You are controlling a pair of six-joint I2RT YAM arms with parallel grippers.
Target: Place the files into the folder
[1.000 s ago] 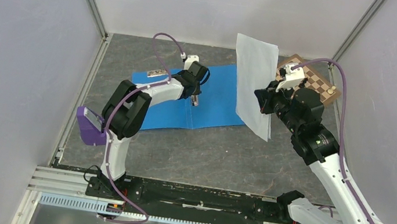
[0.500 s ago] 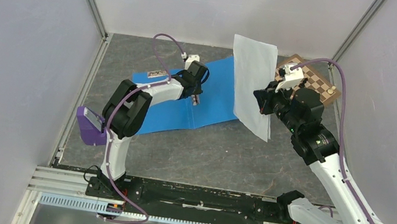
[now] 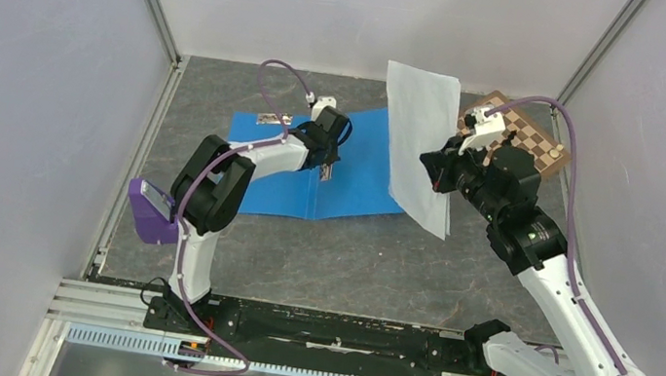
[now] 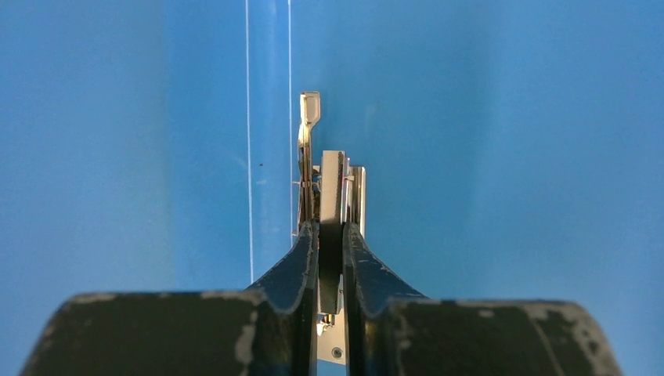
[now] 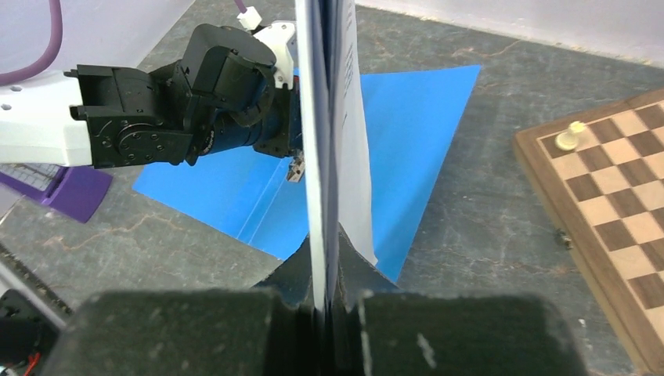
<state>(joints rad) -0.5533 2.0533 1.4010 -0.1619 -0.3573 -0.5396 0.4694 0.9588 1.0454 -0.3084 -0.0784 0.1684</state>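
Observation:
The blue folder (image 3: pixel 361 167) lies open and flat on the grey table. My left gripper (image 3: pixel 325 169) is down on its middle fold, shut on the folder's metal clip (image 4: pixel 332 188), with blue plastic all around in the left wrist view (image 4: pixel 485 157). My right gripper (image 3: pixel 437 171) is shut on the white files (image 3: pixel 423 132) and holds them upright on edge above the folder's right half. In the right wrist view the files (image 5: pixel 329 117) rise straight from between my fingers (image 5: pixel 356 266), with the folder (image 5: pixel 407 117) and the left arm behind them.
A wooden chessboard (image 3: pixel 525 136) with a pale pawn (image 5: pixel 570 137) lies at the back right, close to my right wrist. A purple block (image 3: pixel 149 211) sits beside the left arm. White walls enclose the table on three sides.
The files have shifted a little to the left with my right gripper. My left gripper has drawn slightly back, and the folder has shifted and lies flatter.

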